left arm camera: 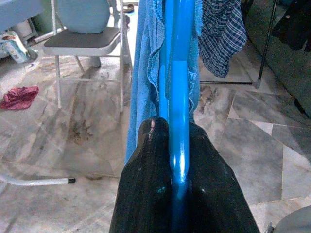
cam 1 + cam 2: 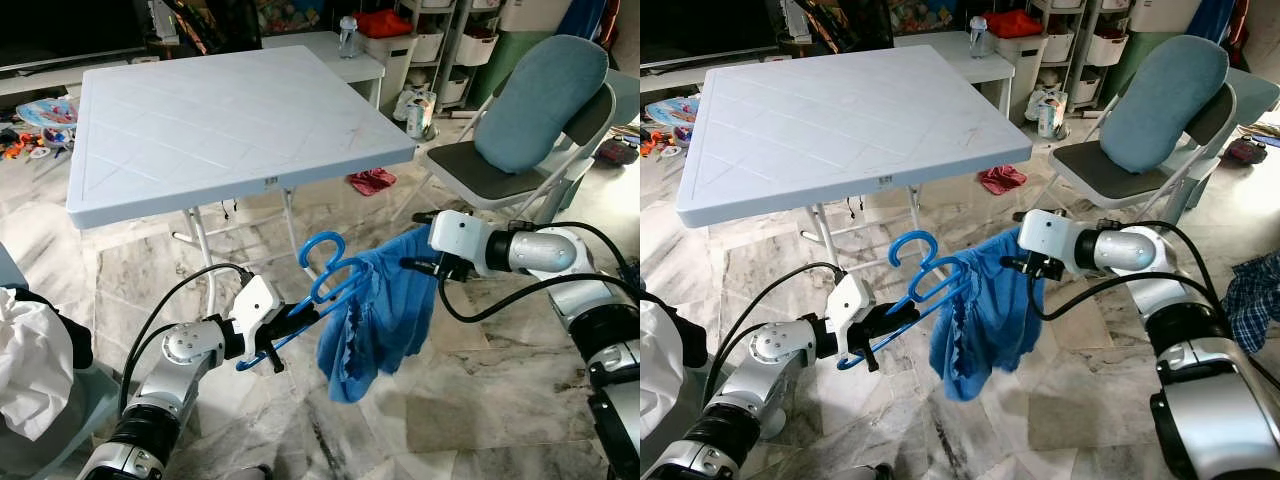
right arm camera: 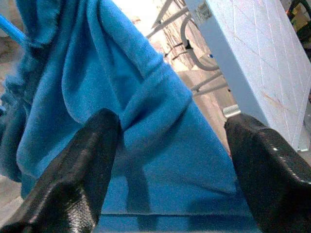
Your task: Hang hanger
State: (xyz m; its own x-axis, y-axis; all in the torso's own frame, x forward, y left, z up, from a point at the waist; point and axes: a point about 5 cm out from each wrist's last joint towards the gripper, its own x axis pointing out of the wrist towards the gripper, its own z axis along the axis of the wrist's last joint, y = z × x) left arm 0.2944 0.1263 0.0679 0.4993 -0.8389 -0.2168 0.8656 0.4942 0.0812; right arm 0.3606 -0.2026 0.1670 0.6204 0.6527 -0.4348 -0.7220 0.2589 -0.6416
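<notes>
- The table stands far and left; the chair to its right.
- The hanger, nearer, carries the cloth on its right.

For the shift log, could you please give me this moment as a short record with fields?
Left claw: shut on the blue hanger, holding its lower end
Right claw: open, fingers either side of the blue cloth
Blue cloth: draped over the hanger, hanging down between the two arms
Hanger hook: free, pointing up, not hung on anything
Table: white folding table behind the hanger
Chair: grey folding chair with a blue cushion, to the robot's right
Floor: marble tiles, a red cloth lying near the table leg
</notes>
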